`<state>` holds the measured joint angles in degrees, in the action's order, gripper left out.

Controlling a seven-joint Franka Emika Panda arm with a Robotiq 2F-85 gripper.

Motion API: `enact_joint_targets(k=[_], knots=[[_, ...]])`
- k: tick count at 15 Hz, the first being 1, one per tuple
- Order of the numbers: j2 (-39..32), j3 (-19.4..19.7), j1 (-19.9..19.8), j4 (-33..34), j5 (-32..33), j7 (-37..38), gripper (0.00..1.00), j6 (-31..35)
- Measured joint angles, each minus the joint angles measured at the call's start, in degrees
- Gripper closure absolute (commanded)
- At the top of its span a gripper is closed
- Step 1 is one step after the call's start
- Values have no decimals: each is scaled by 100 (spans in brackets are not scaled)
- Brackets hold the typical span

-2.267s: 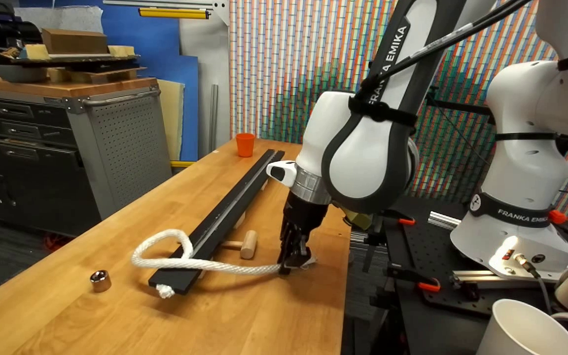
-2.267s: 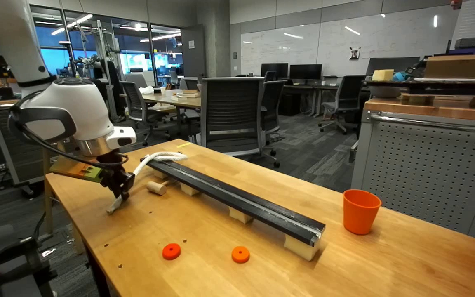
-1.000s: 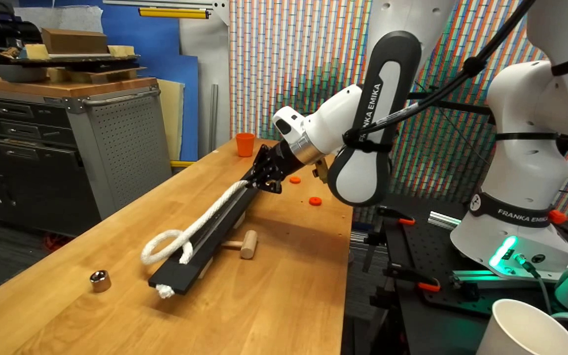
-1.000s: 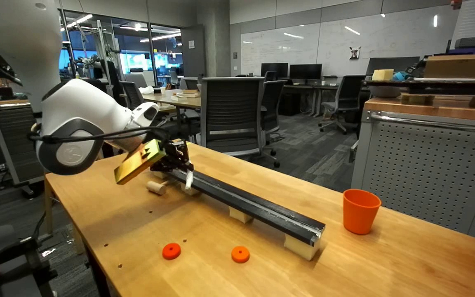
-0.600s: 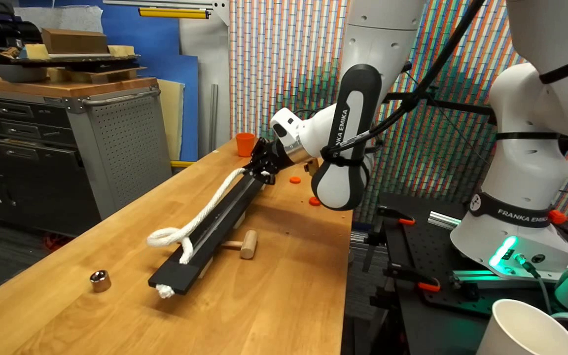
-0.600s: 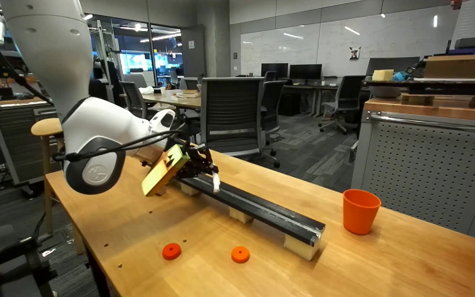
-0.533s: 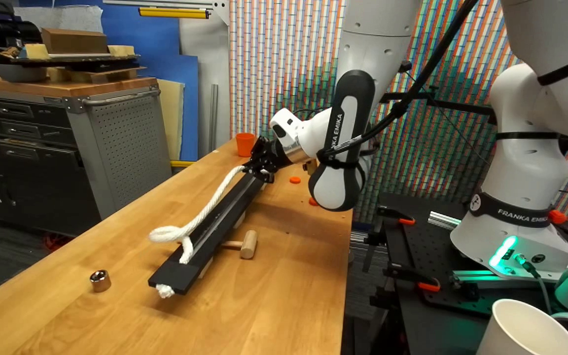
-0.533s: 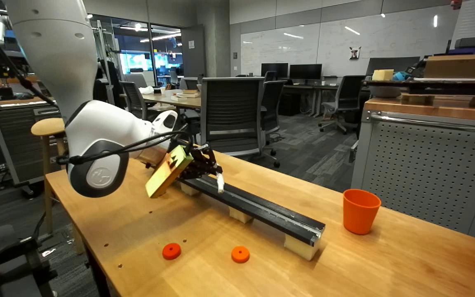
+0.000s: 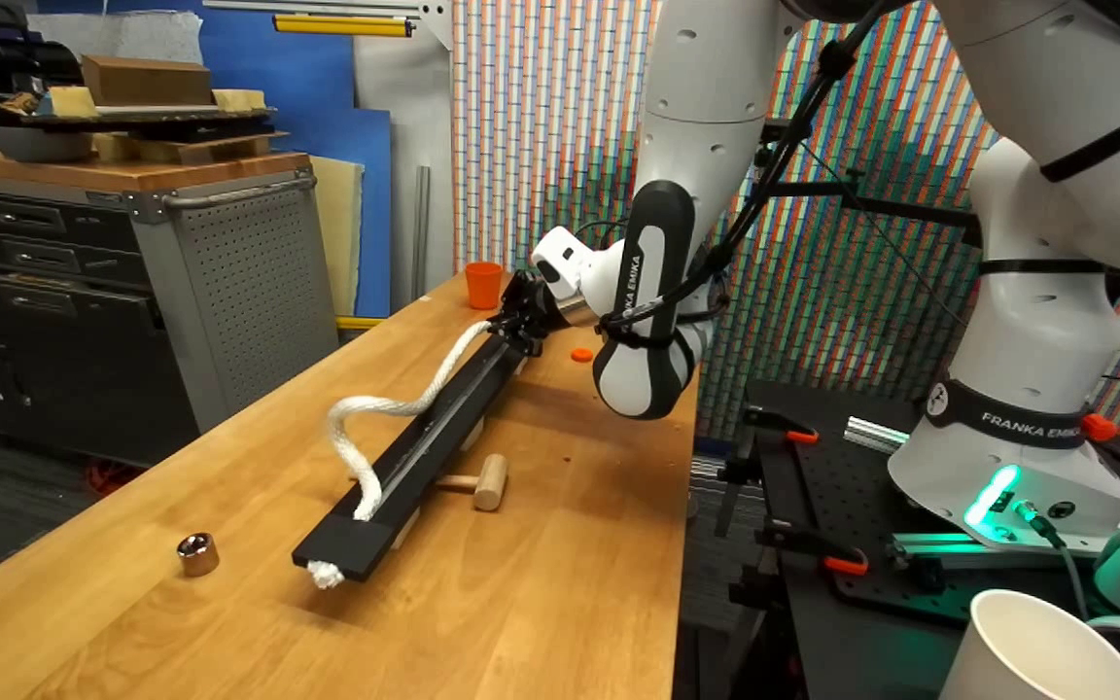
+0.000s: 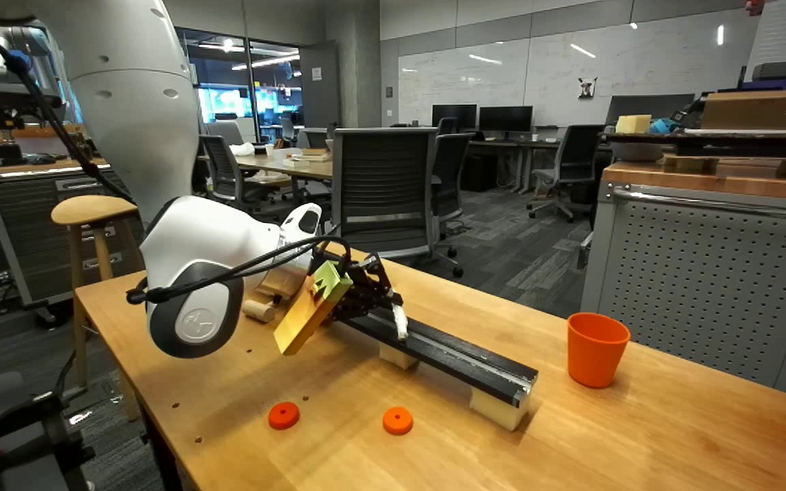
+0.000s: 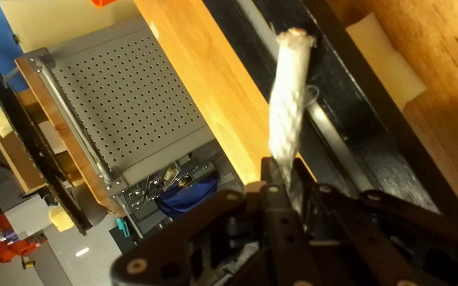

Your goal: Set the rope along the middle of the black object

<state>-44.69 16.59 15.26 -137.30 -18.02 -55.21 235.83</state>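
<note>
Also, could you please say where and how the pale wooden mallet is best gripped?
I'd probably pinch the mallet by its cylindrical head, from above: the head lies clear of the long black bar, while the thin handle points toward it.

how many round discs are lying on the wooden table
2: in an exterior view, a reddish disc and, nearer the orange cup, an orange disc, both in front of the black bar. Others could be hidden behind the arm.

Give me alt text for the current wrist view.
The claw grips a white rope near its end, in front of a black bar with a pale lengthwise strip. The bar runs diagonally over the wooden tabletop; a gray perforated cabinet appears sideways at frame left.
</note>
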Motion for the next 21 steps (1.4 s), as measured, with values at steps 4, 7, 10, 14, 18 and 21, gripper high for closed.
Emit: enact_joint_targets(k=[4,7,10,14,18,21], knots=[[-8,66,-38,20,143,-189,96,-41],[-8,132,-39,81,172,-405,96,-34],[-8,172,-40,80,198,-621,96,-38],[-1,180,-87,-139,772,-686,96,-78],[127,317,-491,-327,1706,-826,95,-58],[136,416,-607,-364,1789,-1162,96,-48]])
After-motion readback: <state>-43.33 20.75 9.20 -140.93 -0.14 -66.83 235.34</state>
